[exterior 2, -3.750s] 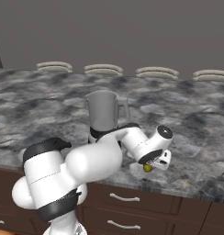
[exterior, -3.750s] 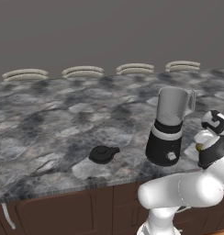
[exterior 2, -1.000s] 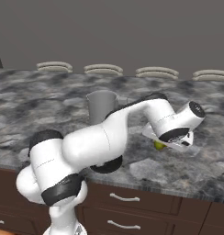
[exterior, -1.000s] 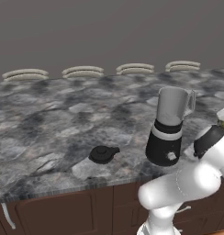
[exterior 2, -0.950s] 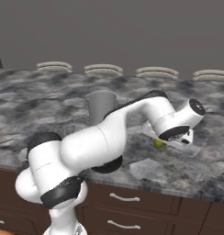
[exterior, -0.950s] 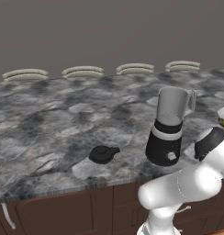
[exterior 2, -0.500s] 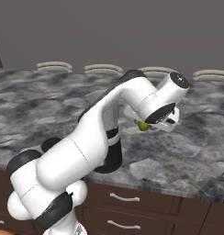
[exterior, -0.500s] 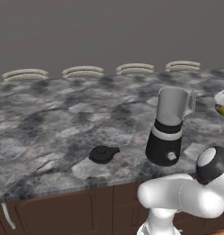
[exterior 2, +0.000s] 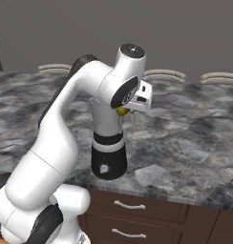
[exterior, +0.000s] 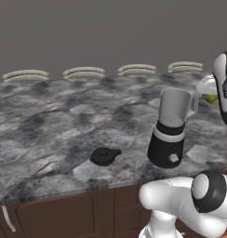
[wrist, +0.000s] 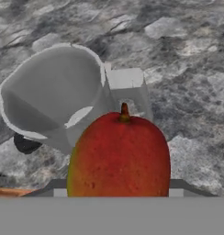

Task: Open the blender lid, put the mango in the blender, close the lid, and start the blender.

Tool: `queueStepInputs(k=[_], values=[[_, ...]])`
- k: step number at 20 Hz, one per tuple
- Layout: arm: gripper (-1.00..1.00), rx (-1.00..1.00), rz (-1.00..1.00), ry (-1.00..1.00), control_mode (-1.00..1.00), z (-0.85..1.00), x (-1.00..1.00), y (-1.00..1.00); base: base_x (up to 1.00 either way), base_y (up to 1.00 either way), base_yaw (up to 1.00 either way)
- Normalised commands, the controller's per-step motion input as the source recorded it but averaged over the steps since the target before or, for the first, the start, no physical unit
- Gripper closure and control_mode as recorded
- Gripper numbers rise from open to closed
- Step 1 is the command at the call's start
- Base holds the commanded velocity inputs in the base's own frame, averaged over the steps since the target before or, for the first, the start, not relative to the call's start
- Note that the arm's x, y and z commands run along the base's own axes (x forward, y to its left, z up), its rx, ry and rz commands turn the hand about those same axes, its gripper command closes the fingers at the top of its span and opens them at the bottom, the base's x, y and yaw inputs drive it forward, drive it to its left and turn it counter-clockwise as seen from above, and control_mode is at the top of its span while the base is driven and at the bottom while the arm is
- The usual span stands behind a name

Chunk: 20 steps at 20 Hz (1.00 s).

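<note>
The blender [exterior: 171, 128] stands on the counter with its jar open at the top; in the hand view I look down into the jar [wrist: 54, 98], up and left of centre. The blender lid [exterior: 104, 155], a black cap, lies on the counter left of the blender. My gripper [exterior 2: 125, 108] hangs at jar-rim height beside the jar's handle, shut on the mango [exterior 2: 121, 111]. That fruit looks yellow-green in the left base view [exterior: 210, 98] and red and orange close up [wrist: 119, 156], where it hides my fingertips.
A dark marbled counter [exterior: 50, 125] runs the full width, with the pale backs of chairs showing behind its back edge. Wooden drawers with handles [exterior 2: 130, 206] sit below the front edge. My own arm [exterior 2: 75, 109] arches in front of the blender [exterior 2: 108, 147] in the right base view.
The arm has lifted and swung left with the mango, from low over the counter right of the blender to beside the jar's rim. Blender and lid have not moved.
</note>
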Motion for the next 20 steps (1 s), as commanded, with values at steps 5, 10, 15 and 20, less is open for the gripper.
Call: queueStepInputs(k=[5, 10, 15, 20], values=[[1.0, -0.13, 0.0, 0.0, -1.0, 0.11, 0.16, 0.71, 0.0, 0.0, 0.0], [1.0, -0.06, 0.0, 0.04, -1.0, 0.0, 0.4, 0.45, 0.0, 0.0, 0.0], [1.0, -0.04, 0.0, 0.11, -1.0, 0.0, 0.53, 0.45, 0.0, 0.0, 0.0], [1.0, -0.02, 0.0, 0.21, -1.0, 0.0, 0.67, 0.09, 0.0, 0.0, 0.0]])
